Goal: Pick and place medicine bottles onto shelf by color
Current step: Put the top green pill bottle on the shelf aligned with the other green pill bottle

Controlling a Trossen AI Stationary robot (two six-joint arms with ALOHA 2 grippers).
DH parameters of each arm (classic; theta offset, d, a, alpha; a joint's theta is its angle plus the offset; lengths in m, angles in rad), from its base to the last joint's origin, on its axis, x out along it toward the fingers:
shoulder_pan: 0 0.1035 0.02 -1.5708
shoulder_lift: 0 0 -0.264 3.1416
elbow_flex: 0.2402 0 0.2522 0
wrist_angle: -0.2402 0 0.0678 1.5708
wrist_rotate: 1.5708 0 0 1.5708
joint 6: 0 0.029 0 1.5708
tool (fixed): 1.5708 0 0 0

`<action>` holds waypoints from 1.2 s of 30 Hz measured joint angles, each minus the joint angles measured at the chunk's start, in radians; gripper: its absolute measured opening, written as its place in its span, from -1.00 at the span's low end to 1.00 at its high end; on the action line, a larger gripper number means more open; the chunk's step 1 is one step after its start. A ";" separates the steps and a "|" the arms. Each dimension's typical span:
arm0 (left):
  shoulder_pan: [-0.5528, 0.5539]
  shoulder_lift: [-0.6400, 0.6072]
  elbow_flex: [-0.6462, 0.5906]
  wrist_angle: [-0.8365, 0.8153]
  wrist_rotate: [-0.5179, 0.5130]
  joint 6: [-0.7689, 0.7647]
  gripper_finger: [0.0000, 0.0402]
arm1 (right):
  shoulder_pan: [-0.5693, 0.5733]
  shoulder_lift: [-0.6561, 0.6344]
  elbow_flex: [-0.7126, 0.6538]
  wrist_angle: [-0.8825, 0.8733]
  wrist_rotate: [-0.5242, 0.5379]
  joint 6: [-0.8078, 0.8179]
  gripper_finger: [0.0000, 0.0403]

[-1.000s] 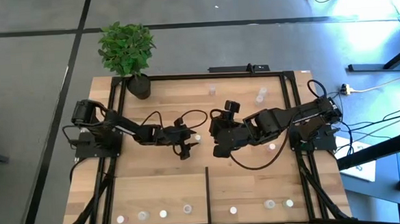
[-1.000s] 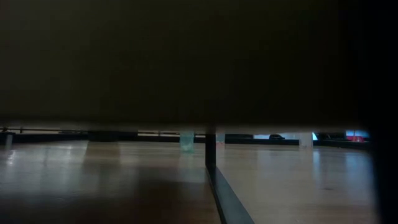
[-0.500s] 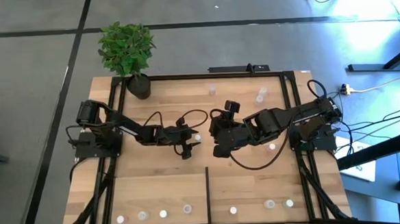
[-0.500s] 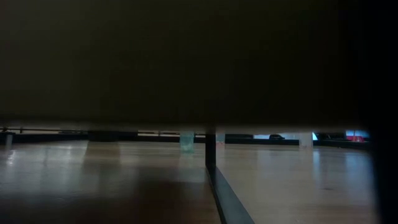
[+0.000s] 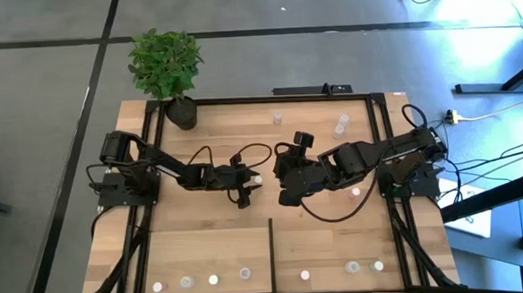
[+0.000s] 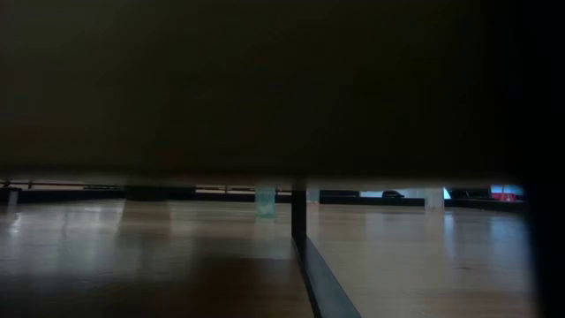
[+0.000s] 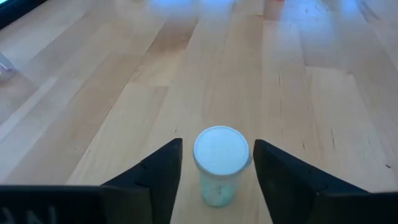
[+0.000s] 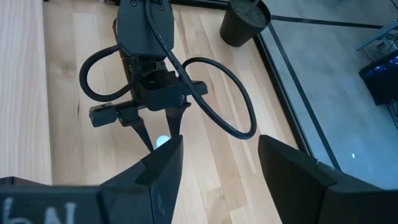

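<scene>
A small clear medicine bottle (image 7: 220,163) with a white cap stands upright on the light-wood shelf (image 5: 204,244), near its middle (image 5: 258,179). My left gripper (image 7: 216,163) is low over the boards and open. Its two fingers stand on either side of the bottle with narrow gaps. My right gripper (image 5: 286,188) hangs open above the shelf just right of it, with nothing between its fingers. In the right wrist view it looks down on the left gripper (image 8: 157,134) and the bottle (image 8: 161,142). Several more bottles stand in a row along the near edge (image 5: 213,279).
A short black divider bar (image 5: 272,245) splits the near row of bottles. Loose bottles stand at the far side (image 5: 278,119), (image 5: 341,123) and under the right arm (image 5: 355,193). A black plant pot (image 5: 183,113) sits at the far left corner. Black rails edge the shelf.
</scene>
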 joint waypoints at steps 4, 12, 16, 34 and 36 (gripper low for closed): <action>0.000 0.000 0.000 0.000 0.008 0.000 -0.20 | 0.000 0.000 0.000 0.000 0.000 0.000 0.05; 0.000 -0.001 0.000 0.000 0.008 -0.001 -0.43 | 0.000 0.000 0.000 0.000 0.000 0.000 0.05; -0.001 -0.001 0.000 -0.001 0.008 -0.003 -0.48 | 0.000 0.000 0.000 0.000 0.000 0.000 0.05; -0.061 -0.016 0.001 -0.013 -0.024 -0.027 -0.48 | 0.000 0.000 0.000 0.000 0.000 0.000 0.05; -0.066 -0.030 0.001 -0.026 -0.025 -0.030 -0.48 | 0.000 0.000 0.000 0.000 0.000 0.000 0.05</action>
